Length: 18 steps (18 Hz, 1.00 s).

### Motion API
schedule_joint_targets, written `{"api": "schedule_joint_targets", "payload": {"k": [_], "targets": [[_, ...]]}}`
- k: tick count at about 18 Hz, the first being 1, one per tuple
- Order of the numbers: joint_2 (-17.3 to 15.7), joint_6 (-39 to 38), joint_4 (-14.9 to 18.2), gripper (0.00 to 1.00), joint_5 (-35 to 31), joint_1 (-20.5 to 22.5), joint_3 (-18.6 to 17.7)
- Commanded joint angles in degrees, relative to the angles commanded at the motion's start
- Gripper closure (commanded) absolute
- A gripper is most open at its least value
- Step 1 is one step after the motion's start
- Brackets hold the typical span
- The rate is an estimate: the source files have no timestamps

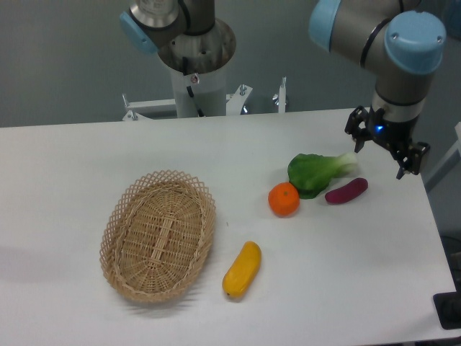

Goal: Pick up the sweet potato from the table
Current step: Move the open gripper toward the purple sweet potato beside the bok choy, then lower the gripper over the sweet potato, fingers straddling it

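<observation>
The sweet potato is a small dark purple tuber lying on the white table, right of the orange and just below the leafy green's stem. My gripper hangs above the table's right side, up and to the right of the sweet potato, not touching it. Its black fingers stand apart with nothing between them, so it is open and empty.
A leafy green vegetable lies against the round orange. A yellow-orange oblong vegetable lies at the front centre. An oval wicker basket stands left of it. The robot base column stands behind the table's far edge.
</observation>
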<state>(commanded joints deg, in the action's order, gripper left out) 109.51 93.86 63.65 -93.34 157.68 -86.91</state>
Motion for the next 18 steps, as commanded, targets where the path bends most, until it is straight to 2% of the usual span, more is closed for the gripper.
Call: {"api": "schedule_joint_targets", "payload": {"k": [5, 10, 12, 15, 18], "targets": [[1.23, 1.15, -9.05, 0.0, -0.09, 0.0, -5.63], [4.13, 9.48, -13.37, 0.0, -0.35, 0.44, -7.39], [4.92, 13.96, -14.08, 0.0, -0.7, 0.79, -7.48], [7.2, 15.3, -14.87, 0.0, -4.99, 0.79, -6.87], [8.44, 19.16, -17.76, 0.0, -8.17, 0.79, -7.48]]}}
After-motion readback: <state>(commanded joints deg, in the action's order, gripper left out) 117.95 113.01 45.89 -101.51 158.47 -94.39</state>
